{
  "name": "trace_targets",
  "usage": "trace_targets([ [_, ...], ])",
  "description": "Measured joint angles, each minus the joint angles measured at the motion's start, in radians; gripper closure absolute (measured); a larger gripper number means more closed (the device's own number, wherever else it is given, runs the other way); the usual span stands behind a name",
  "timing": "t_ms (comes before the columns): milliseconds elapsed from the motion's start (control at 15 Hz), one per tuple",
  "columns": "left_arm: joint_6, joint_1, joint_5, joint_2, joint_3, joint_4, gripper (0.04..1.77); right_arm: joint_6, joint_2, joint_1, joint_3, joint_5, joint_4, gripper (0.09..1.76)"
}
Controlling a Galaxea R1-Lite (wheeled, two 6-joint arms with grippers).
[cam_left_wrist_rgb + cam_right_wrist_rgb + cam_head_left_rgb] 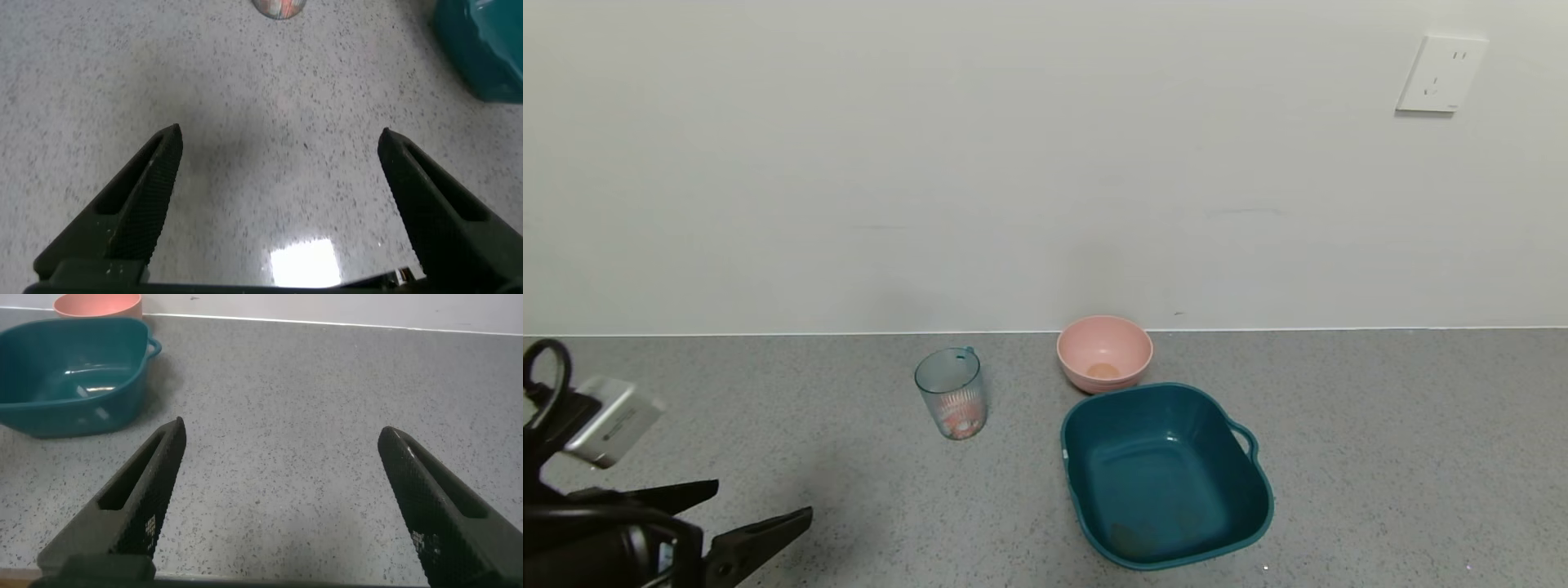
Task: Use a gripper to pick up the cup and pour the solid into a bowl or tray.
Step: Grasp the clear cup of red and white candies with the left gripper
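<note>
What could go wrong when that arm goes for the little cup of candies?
The left gripper, open and raised at the near left of the counter, could knock over the light upright cup and spill the candies. The pink bowl sits right behind the teal tub, so a sloppy pour might land in it instead. The ribbed clear cup may also slip between the fingers.
</note>
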Motion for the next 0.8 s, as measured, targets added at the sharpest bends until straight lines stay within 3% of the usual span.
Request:
trace_targets([
  [200, -0.004, -0.048, 0.010, 0.149, 0.001, -0.160, 0.09, 0.001, 0.000, 0.000, 0.000, 0.000, 0.000, 0.14],
  [533, -0.011, -0.089, 0.069, 0.404, 0.048, -0.533, 0.09, 0.001, 0.000, -0.001, 0.000, 0.000, 0.000, 0.14],
  [800, -0.011, -0.120, 0.116, 0.572, 0.060, -0.682, 0.09, 0.000, 0.000, -0.001, 0.000, 0.000, 0.000, 0.14],
])
